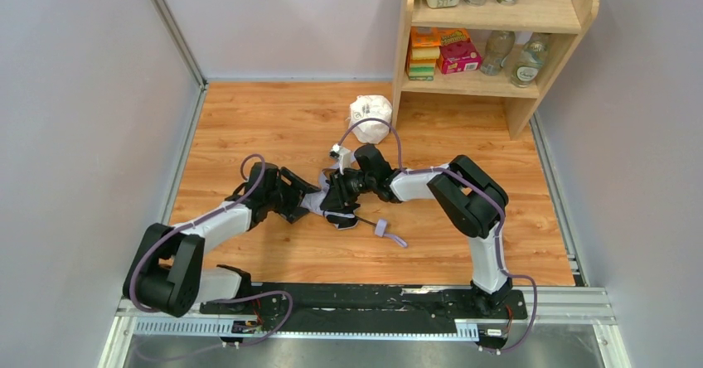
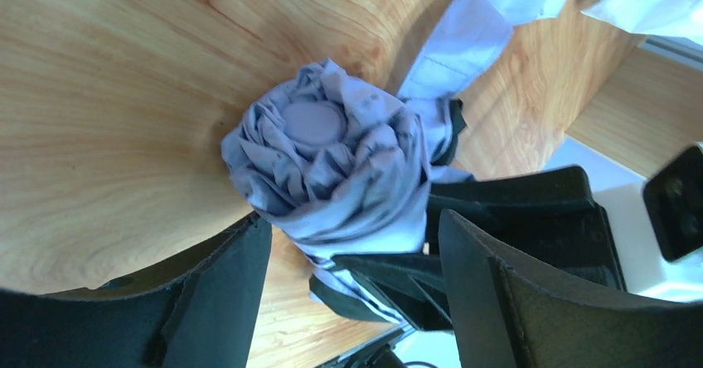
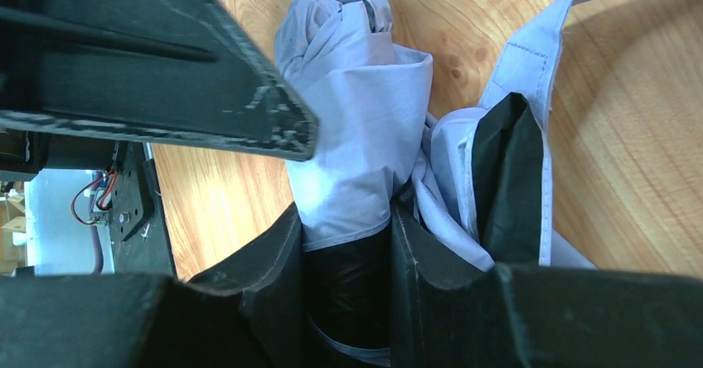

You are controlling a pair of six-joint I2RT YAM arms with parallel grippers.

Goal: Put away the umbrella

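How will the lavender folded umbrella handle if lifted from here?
The pale lavender folded fabric umbrella probably feels soft: its crumpled canopy dents where the right pincer squeezes it. Its loose lavender closure strap will likely dangle. The roughly cylindrical bundle may roll if pushed.

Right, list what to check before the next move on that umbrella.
1. Right gripper hold: ok, jaws shut on the umbrella canopy.
2. Left gripper hold: not ok; the bundle sits between its jaws, but they are open.
3. Canopy gathered: not ok; a black-lined flap and the strap lie loose.
4. Handle tucked in: not ok; it lies on the table, out from the bundle.
5. Clear of the white wrapped lump: ok, apart.
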